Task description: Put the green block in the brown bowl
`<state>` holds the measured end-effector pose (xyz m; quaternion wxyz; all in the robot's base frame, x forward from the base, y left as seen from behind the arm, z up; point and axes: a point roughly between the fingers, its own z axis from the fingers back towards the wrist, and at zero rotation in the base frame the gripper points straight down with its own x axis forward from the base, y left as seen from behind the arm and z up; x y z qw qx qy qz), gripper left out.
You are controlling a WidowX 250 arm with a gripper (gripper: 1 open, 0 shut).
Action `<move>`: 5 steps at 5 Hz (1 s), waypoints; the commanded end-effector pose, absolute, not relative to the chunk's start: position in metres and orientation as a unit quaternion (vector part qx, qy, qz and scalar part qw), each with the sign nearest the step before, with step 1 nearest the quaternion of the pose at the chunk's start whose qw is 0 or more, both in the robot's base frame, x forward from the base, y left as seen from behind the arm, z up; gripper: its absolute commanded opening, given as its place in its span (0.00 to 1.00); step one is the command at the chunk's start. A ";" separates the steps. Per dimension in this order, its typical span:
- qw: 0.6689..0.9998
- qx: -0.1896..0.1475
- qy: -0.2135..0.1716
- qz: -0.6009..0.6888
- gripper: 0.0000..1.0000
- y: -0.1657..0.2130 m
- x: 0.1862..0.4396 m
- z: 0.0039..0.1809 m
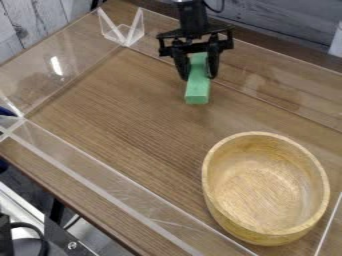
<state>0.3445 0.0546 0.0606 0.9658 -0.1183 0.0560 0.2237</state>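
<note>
Pincer (195,62) fingers are seen spread to either side of the upper end of the green block (198,83), in the upper middle of the frame; the pads are pressed against it, and the gap is matched closely to the block's width. The block is held above the wooden table (107,115), its lower end pointing toward the bottom of the frame. The brown bowl (266,187) sits empty at the lower right, well apart from the block.

The block is judged to be light and rigid, with flat, smooth faces that could slip if gripped weakly. It is best taken across its narrow width, on the two long side faces. A hold nearer the middle would be steadier, since a grip at one end may let the far end droop or swing when lifted. No fragility is expected, so a firm squeeze can be used.
</note>
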 end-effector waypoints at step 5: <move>0.982 -0.105 -0.002 0.159 0.00 0.051 0.379 0.068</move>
